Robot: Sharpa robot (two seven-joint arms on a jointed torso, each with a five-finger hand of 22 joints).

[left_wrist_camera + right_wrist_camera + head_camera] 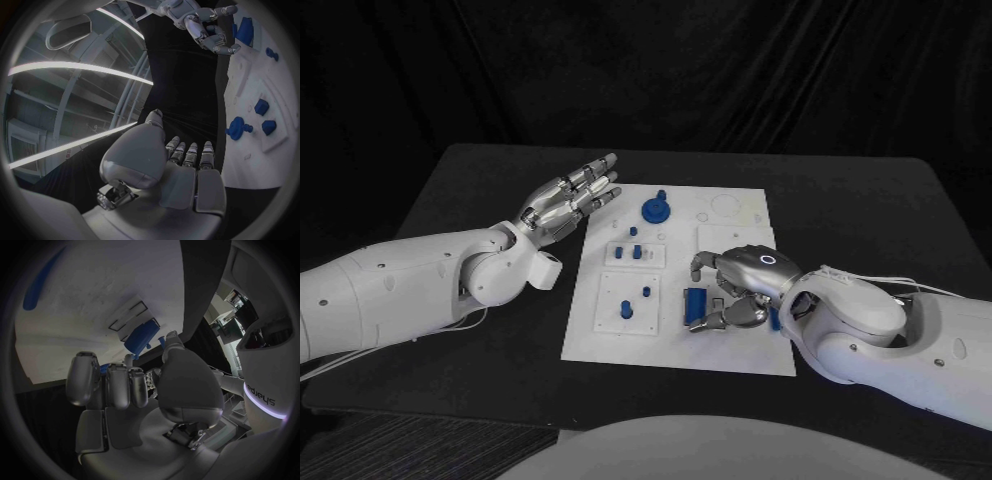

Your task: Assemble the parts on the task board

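The white task board lies in the middle of the black table. My left hand hovers open by the board's far left corner, fingers stretched out and holding nothing; its palm shows low in the left wrist view. My right hand is curled down over the board's near right part. Its fingertips reach a lying blue cylinder, also seen as. A bit of blue peeks from behind the curled fingers; a grip is not clear. A thin blue part lies beside the right wrist.
A round blue knob part stands at the board's far side. Small blue pieces sit in a plate near the middle, and another sits in the near left plate. Bare black table surrounds the board.
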